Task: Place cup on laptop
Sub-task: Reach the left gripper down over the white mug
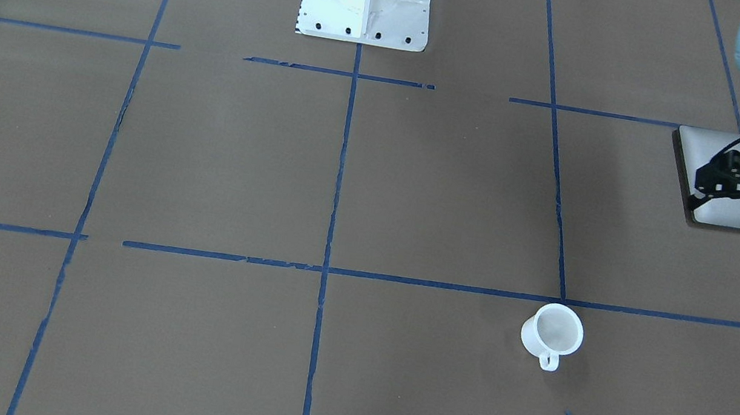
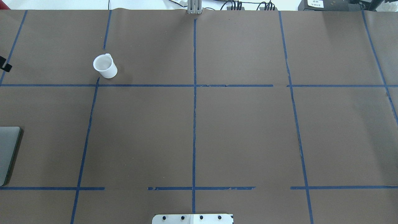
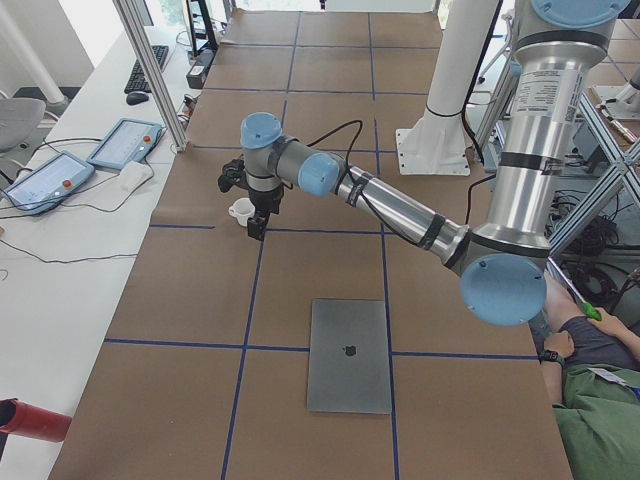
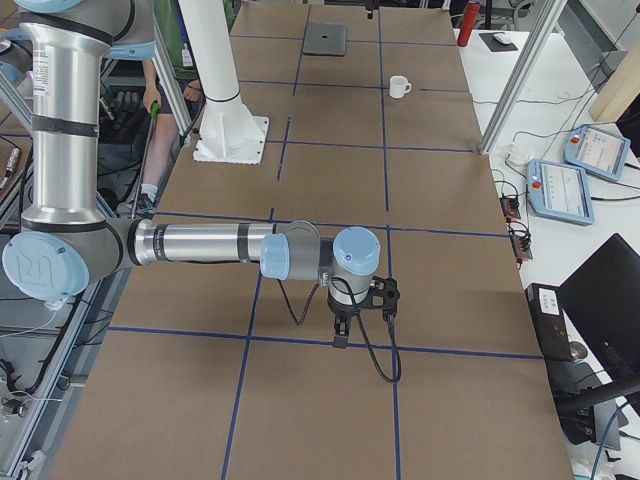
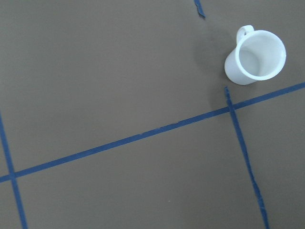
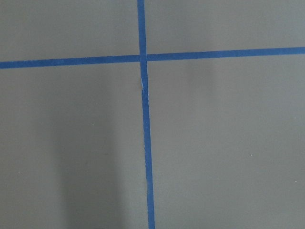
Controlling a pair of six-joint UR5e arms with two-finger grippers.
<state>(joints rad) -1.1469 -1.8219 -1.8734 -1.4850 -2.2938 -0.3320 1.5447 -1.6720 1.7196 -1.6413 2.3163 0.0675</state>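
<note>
While poised above and to one side of the upright cup, showed left gripper empty, fingers spread; probably needed centring over the cup, straddling its rim clear of the handle, laptop well apart from the cup.

Bright, even light and sharp views, with a soft faint shadow beside the cup.
</note>
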